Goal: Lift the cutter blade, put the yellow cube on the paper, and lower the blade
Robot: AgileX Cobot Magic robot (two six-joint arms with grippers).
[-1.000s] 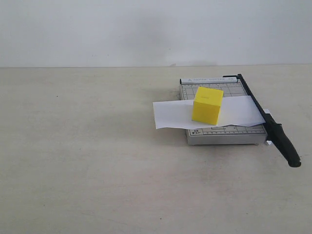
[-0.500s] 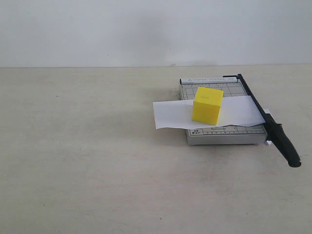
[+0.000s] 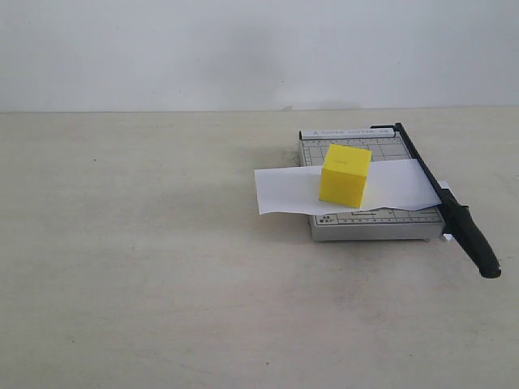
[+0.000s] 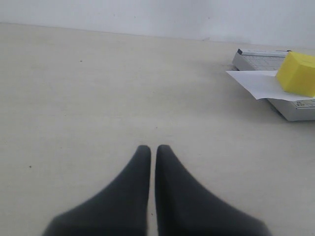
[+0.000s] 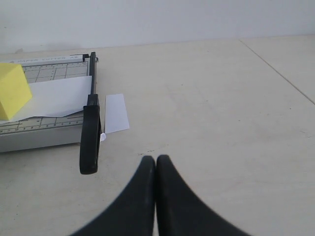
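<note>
The yellow cube (image 3: 345,174) rests on the white paper (image 3: 284,191), which lies across the grey gridded cutter board (image 3: 369,223). The black cutter blade (image 3: 448,203) is down along the board's right edge, its thick handle reaching past the front corner. Neither gripper shows in the exterior view. My left gripper (image 4: 153,149) is shut and empty over bare table, well away from the cube (image 4: 297,73) and paper (image 4: 256,81). My right gripper (image 5: 155,160) is shut and empty, near the blade handle (image 5: 90,139); cube (image 5: 12,90) and paper (image 5: 56,96) lie beyond.
A small cut strip of white paper (image 5: 116,113) lies on the table beside the blade, with a tiny scrap (image 3: 446,237) near the board's front corner. A seam in the table (image 5: 278,71) runs off to one side. A pale wall stands behind the table.
</note>
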